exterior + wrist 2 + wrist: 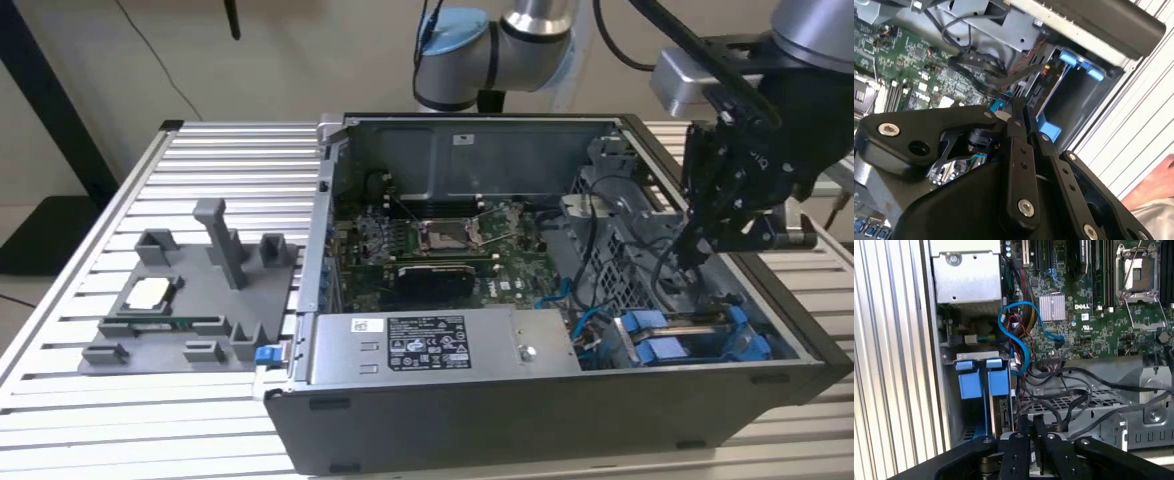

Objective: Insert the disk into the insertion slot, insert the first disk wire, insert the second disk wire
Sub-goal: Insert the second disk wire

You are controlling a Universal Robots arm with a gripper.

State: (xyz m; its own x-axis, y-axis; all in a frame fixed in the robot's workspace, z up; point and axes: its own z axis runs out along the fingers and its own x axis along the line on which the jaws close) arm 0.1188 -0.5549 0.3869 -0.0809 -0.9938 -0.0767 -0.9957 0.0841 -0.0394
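The insertion slot (694,338), a grey bay with blue clips, sits in the near corner of the open computer case at the exterior view's right. It also shows in both wrist views (1079,97) (973,412). I cannot make out the disk in it. My black gripper (690,262) hangs inside the case just above and behind the slot. Its fingers look shut (1016,106) (1033,421), and I cannot tell whether anything is pinched. A blue wire (1021,340) and several black wires (1064,390) (974,67) loop close to the fingertips.
A grey labelled power-supply box (427,345) fills the case's near side beside the slot. The motherboard (427,240) lies behind it. A grey fixture tray (187,300) rests on the slatted table (240,170). A person's hand (1154,175) is near the case.
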